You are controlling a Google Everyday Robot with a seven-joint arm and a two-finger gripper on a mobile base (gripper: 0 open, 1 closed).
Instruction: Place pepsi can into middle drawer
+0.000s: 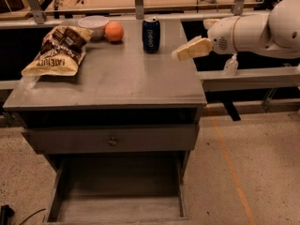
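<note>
Camera view: gripper (178,55) hovers just right of pepsi can (151,34) on tabletop (117,81); jaws open; middle drawer (117,209) pulled out.

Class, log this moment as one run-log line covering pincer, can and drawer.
pepsi can: upright on cabinet top, rear | pincer: right of can, not touching | middle drawer: pulled open, no can inside
</note>
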